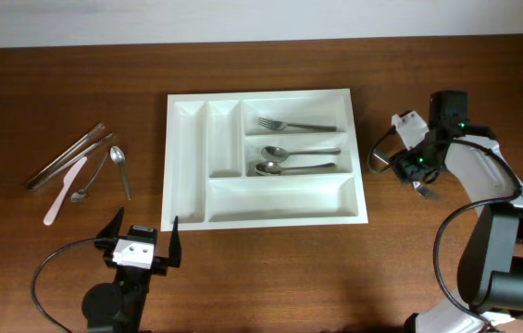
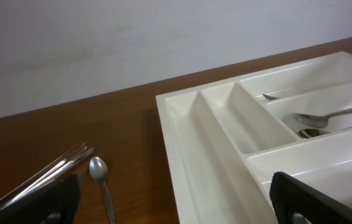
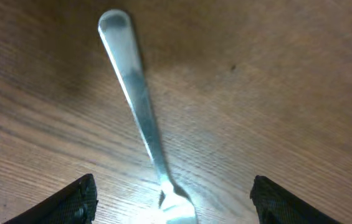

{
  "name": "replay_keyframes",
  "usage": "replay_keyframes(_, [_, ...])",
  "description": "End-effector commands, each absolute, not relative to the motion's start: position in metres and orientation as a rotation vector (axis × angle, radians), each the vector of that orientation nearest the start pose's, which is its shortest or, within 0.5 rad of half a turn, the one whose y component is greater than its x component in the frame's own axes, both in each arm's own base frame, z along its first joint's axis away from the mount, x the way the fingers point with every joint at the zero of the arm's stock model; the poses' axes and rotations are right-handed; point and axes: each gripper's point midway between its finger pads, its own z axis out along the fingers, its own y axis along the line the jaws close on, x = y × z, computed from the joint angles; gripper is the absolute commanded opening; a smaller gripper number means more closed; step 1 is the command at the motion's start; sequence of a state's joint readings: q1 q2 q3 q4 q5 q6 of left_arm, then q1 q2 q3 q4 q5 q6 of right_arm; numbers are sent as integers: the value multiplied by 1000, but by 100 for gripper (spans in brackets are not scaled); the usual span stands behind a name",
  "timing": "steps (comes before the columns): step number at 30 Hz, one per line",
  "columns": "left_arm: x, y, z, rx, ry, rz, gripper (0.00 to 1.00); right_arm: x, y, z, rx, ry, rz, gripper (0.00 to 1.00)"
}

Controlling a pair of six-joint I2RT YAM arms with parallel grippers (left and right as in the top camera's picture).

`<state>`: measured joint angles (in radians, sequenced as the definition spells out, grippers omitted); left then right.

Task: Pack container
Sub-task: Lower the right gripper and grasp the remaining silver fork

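A brown wooden table (image 1: 270, 277) fills the overhead view beneath a strip of pale wall (image 1: 242, 18). The container (image 1: 187, 166), a white plastic cutlery tray, lies flat at the centre of the frame. Black robot arms flank it, one at lower left and one at right, each trailing a looped cable.

The left gripper (image 1: 146, 218) sits at the lower left, just short of the tray's near left corner. Its fingers (image 2: 63, 199) are spread wide and hold nothing. The right gripper (image 3: 172, 186) hangs low over the bare wood right of the tray, its dark fingers likewise set far apart. They straddle a steel utensil (image 3: 139, 99) without touching it, and the utensil's head is cut off by the bottom edge of the wrist view.

Inside the tray, a fork (image 1: 284, 124) lies in the top long compartment and two spoons (image 1: 289, 159) lie side by side in the one below.

At left centre, well apart from the tray and outside its left wall, lies a loose heap of cutlery. It holds a bundle of long steel pieces (image 1: 67, 155), a pale plastic knife (image 1: 64, 190) and two small spoons (image 1: 118, 165)
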<state>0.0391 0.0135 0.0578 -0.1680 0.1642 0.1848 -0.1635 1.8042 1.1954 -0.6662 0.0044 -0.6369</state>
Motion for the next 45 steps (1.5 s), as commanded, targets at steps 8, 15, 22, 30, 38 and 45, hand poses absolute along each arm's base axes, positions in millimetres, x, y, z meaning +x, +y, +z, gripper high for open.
replay_keyframes(8, [241,-17,157,230,1674,25,99,367,-70,30,-524,2851,-84,74])
replay_keyframes(15, [241,-17,157,230,1674,25,99,358,-70,20,-474,2853,12,73])
replay_keyframes(22, [241,-17,157,230,1674,25,99,358,-65,14,-477,2837,45,71])
replay_keyframes(30, [241,-17,157,230,1674,25,99,359,-54,-3,-484,2843,154,67])
replay_keyframes(38, [241,-17,157,230,1674,25,99,359,-53,-13,-483,2855,170,56])
replay_keyframes(45, [241,-17,157,230,1673,25,99,360,-55,-13,-483,2853,154,24])
